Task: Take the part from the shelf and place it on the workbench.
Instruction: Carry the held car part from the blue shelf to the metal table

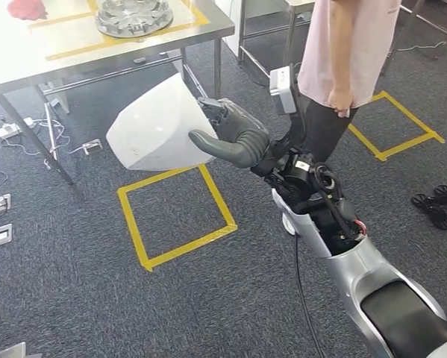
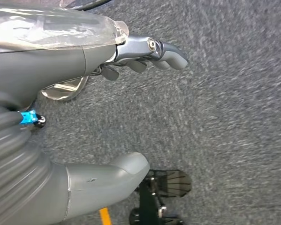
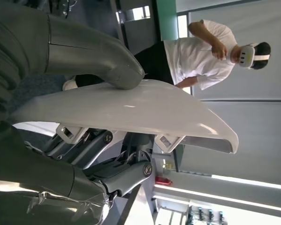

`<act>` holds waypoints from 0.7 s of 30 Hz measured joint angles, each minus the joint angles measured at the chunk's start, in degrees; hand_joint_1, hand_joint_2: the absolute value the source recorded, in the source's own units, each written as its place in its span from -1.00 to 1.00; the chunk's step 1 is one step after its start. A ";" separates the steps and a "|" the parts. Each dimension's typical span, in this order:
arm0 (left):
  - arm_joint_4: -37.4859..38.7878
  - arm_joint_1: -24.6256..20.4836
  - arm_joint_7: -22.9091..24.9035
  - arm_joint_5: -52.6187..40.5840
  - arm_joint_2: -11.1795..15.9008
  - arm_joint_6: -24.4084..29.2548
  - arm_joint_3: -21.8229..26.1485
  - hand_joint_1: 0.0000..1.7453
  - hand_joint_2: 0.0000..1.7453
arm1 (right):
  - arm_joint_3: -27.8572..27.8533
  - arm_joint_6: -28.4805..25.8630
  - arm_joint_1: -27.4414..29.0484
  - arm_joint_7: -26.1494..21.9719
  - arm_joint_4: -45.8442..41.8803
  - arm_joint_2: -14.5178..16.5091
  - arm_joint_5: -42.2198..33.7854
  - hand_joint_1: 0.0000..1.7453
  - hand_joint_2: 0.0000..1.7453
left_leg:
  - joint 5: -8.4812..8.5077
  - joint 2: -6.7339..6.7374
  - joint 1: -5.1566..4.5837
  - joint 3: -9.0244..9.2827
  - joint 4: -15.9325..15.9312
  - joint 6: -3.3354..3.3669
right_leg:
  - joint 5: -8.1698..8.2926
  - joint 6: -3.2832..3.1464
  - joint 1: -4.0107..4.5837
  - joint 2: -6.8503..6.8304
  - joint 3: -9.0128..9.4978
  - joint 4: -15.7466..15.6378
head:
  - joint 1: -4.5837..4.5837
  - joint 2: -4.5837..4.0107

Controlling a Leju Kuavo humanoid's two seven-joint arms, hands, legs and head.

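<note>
The white part [image 1: 156, 127] is being held up in the air over the grey carpet [image 1: 86, 298], just above a yellow tape square [image 1: 175, 216] on the floor. The right hand [image 1: 238, 134] is gripping it at one edge. In the right wrist view the thick thumb [image 3: 96, 51] is pressing on the smooth white side of the part [image 3: 132, 110], and the dark fingers [image 3: 125, 176] are reaching under its other side.

The bench [image 1: 69, 45] is standing just past the part, and the part is not touching it. A round silver piece [image 1: 133, 15] and something red [image 1: 26, 7] are lying on the bench top.

A person in a pink shirt [image 1: 350, 45] is standing close beside the right arm.

The left hand [image 2: 96, 112] is hanging over the carpet [image 2: 220, 117], with its fingers [image 2: 163, 51] spread apart and holding nothing.
</note>
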 joint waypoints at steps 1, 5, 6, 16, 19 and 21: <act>0.00 0.05 0.06 0.07 -0.03 -0.11 0.00 -1.00 1.00 | 0.00 -0.15 -0.03 -0.03 -0.01 -0.01 0.10 1.00 1.00 | 0.05 -0.06 0.07 -0.01 -0.02 0.11 | -0.07 -0.50 0.06 0.01 0.00 0.06 | 0.24 0.00; 0.00 0.10 0.25 0.35 -0.07 -0.37 0.00 -1.00 1.00 | 0.01 -0.34 -0.13 -0.06 -0.01 -0.02 0.22 1.00 1.00 | -0.07 -0.10 -0.17 0.11 0.01 0.41 | 0.14 -1.22 0.02 0.03 0.31 -0.22 | 1.04 0.00; 0.00 0.10 0.31 0.39 -0.06 -0.36 0.00 -1.00 1.00 | 0.01 -0.34 -0.13 -0.05 -0.01 -0.02 0.22 1.00 1.00 | -0.09 -0.10 -0.25 0.11 0.02 0.53 | 0.22 -1.02 -0.03 0.03 0.37 -0.33 | 1.20 0.00; 0.00 0.08 0.49 0.62 -0.08 -0.02 0.00 -1.00 1.00 | 0.03 -0.33 -0.08 0.01 -0.01 -0.02 0.46 1.00 1.00 | -0.20 -0.08 -0.56 0.11 0.11 0.94 | 0.35 1.23 -0.41 0.06 0.52 -0.72 | 1.24 0.00; 0.00 0.08 0.52 0.70 -0.08 -0.02 0.00 -1.00 1.00 | 0.03 -0.33 -0.05 0.01 -0.01 -0.02 0.46 1.00 1.00 | -0.20 -0.07 -0.53 0.11 0.08 0.93 | 0.34 1.22 -0.38 0.07 0.51 -0.72 | 1.07 0.00; 0.00 0.08 0.68 0.93 -0.08 -0.02 0.00 -1.00 1.00 | 0.03 -0.32 -0.05 0.01 -0.01 -0.02 0.49 1.00 1.00 | -0.20 -0.07 -0.47 0.11 0.06 0.92 | 0.34 1.22 -0.27 0.08 0.50 -0.71 | 0.99 0.00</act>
